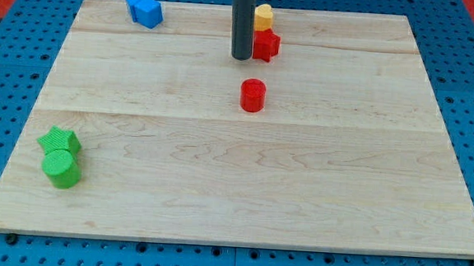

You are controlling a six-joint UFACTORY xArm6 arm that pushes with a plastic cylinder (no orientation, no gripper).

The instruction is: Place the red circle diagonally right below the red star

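The red circle (252, 95) stands on the wooden board (235, 166), near the middle of its upper half. The red star (265, 45) lies above it, slightly to the right, near the view's top. A yellow block (264, 17) touches the star's upper edge. My tip (241, 57) is at the star's left side, close to it or touching it, and above and slightly left of the red circle.
Two blue blocks (144, 10) sit together at the top left. A green star (59, 141) and a green circle (62, 168) sit together near the left edge. A blue pegboard (10, 70) surrounds the board.
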